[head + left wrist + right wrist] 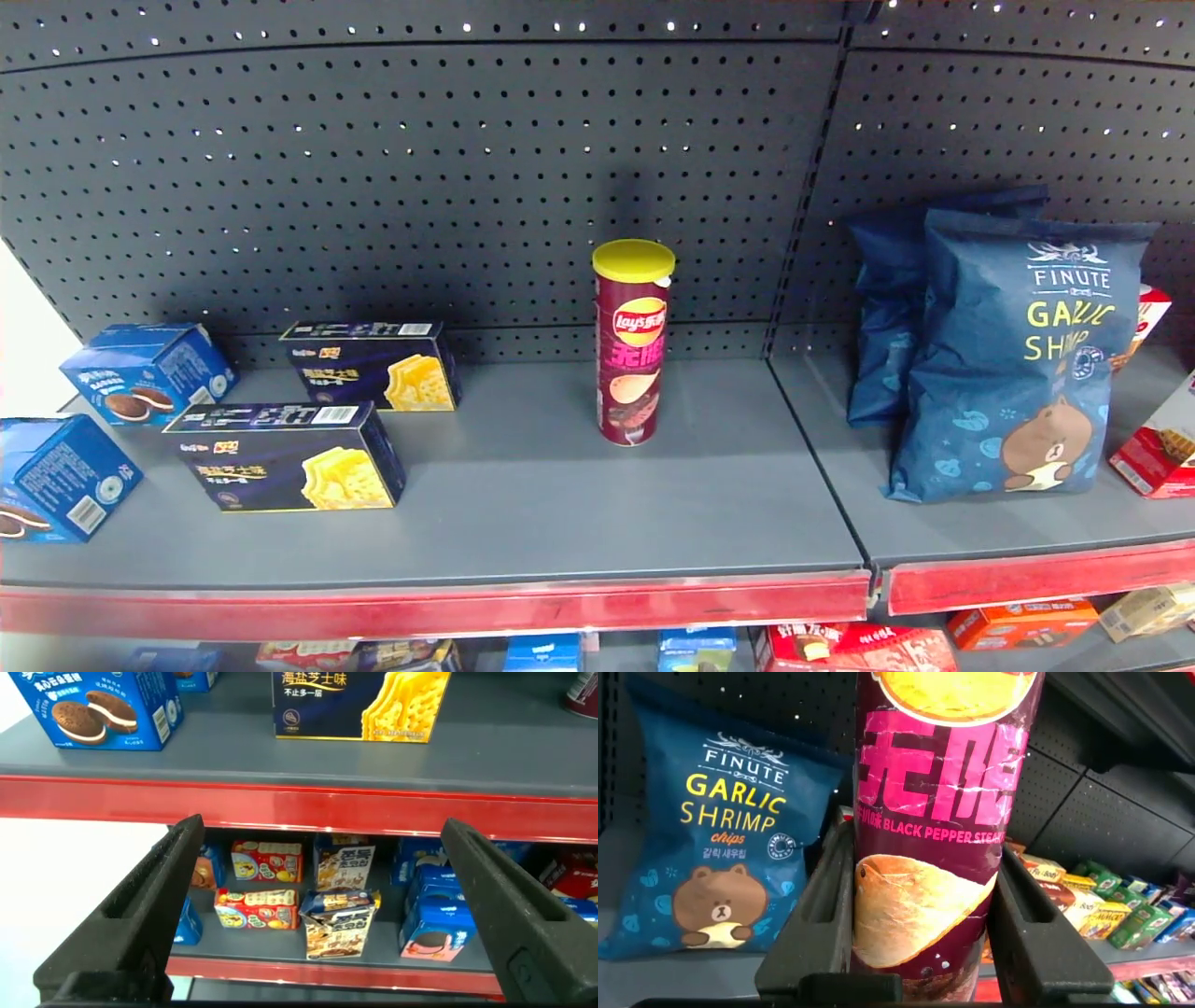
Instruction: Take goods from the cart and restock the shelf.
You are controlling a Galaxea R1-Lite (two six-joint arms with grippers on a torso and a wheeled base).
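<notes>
The right gripper (923, 849) clamps a purple chips can (934, 812), held upright between its fingers. The left gripper (322, 829) gapes wide in front of the red shelf edge (299, 798). On the shelf (523, 485) a second can (633, 345) stands upright, with dark boxes (289, 457) at its 9 o'clock and blue bags (1008, 364) at its 3 o'clock.

**A shop aisle**

A grey shelf (523, 504) with a perforated back panel (420, 168) and a red price strip (429, 607) carries packaged snacks. Biscuit boxes (289, 457) sit left of a crisp tube (633, 345), blue snack bags (1008, 364) right of it, and more boxes (280, 896) on the tier below.
</notes>
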